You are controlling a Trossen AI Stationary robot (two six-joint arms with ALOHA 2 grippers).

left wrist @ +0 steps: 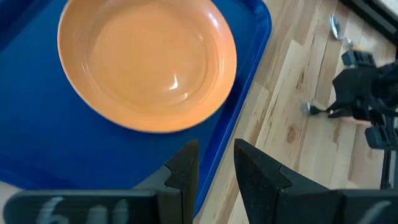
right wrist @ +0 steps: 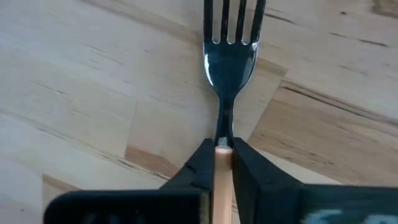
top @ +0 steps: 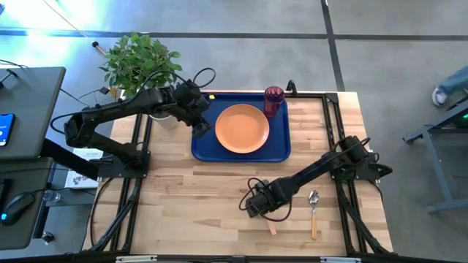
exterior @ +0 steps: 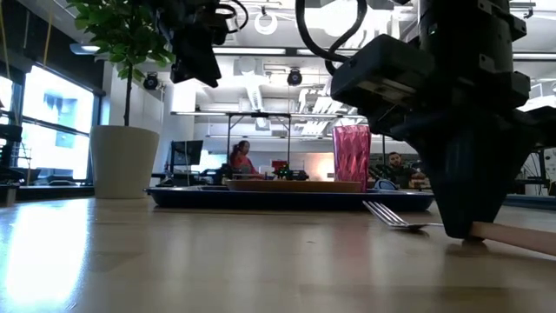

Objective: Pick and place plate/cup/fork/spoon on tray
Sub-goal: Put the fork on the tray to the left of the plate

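The orange plate (top: pixel 241 128) lies in the dark-blue tray (top: pixel 202 148) at the table's far middle. The dark-red cup (top: pixel 273 99) stands upright in the tray's far right corner. The fork (right wrist: pixel 230 56) lies on the table near the front edge, with my right gripper (right wrist: pixel 222 149) shut on it from above. The spoon (top: pixel 314 207) lies on the table just to the right of it. My left gripper (left wrist: pixel 216 167) hovers over the tray's left rim beside the plate, its fingers a little apart and empty. My right gripper pinches the fork's wooden handle (right wrist: pixel 222 169) between its two fingers, at the end where it meets the metal neck. The fingers point down and lie across the handle. The tines (exterior: pixel 393 214) and the handle's free end (exterior: pixel 519 238) lie low along the table.
A potted plant (top: pixel 139 60) stands at the table's far left corner, close behind my left arm. Bare wood spreads over the table's near left. People sit in the room beyond the table (exterior: pixel 241 158).
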